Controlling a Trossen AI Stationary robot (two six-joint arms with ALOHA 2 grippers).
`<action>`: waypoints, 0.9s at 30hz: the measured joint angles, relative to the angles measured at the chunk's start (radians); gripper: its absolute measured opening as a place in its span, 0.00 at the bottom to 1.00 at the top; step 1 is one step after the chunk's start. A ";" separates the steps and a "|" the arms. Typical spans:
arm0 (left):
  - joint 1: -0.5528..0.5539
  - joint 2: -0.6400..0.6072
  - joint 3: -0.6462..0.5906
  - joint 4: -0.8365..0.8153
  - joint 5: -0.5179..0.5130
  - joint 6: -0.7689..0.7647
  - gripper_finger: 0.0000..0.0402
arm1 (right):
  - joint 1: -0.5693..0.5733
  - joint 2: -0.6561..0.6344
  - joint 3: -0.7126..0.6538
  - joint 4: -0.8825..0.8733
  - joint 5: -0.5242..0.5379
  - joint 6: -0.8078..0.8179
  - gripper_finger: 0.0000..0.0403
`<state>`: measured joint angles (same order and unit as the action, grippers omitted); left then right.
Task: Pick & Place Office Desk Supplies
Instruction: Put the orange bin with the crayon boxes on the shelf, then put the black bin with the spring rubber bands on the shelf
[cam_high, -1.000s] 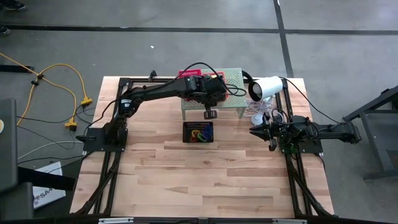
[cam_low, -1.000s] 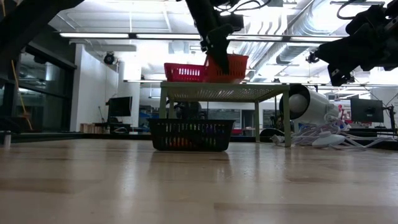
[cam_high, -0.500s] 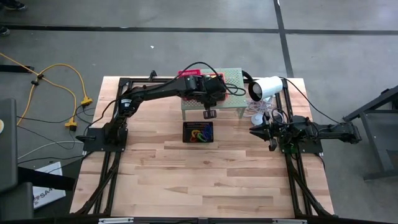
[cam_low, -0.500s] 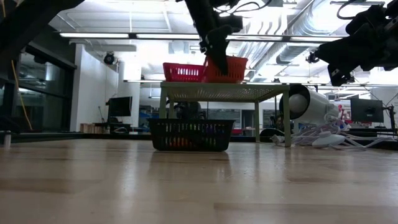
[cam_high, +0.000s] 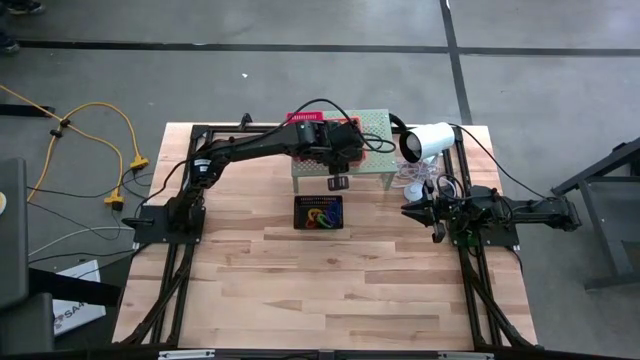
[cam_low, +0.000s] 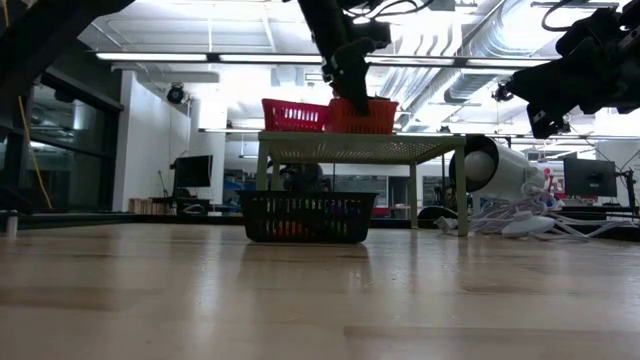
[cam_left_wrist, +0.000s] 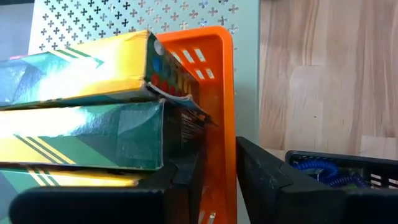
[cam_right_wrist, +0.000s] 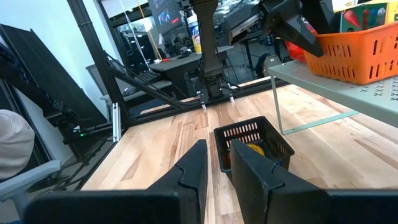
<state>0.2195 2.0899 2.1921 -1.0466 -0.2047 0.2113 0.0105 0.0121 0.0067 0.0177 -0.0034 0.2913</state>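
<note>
No readable labels on the yellow-green boxes (cam_left_wrist: 81, 112), which are cut off. Left gripper (cam_left_wrist: 217, 180) straddles the orange basket (cam_left_wrist: 214, 112) wall, fingers slightly parted; right gripper (cam_right_wrist: 217, 165) hangs narrowly open, empty.

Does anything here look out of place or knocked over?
Nothing looks spilled or tipped. The orange basket sits level on the pale-green shelf, with the left gripper straddling its wall. The black basket stands upright on the table. Only the white cables look untidy.
</note>
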 joint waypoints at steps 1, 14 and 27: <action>0.000 0.000 0.000 0.003 0.000 0.001 0.21 | 0.000 0.000 0.000 0.000 0.000 0.000 0.14; -0.020 -0.030 0.000 0.020 -0.007 0.026 0.21 | 0.000 0.000 0.000 0.000 0.000 0.000 0.14; -0.040 -0.071 -0.001 0.027 -0.019 0.048 0.21 | 0.000 0.000 0.000 0.000 0.000 0.000 0.14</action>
<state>0.1795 2.0189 2.1914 -1.0197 -0.2239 0.2591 0.0105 0.0120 0.0064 0.0179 -0.0034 0.2913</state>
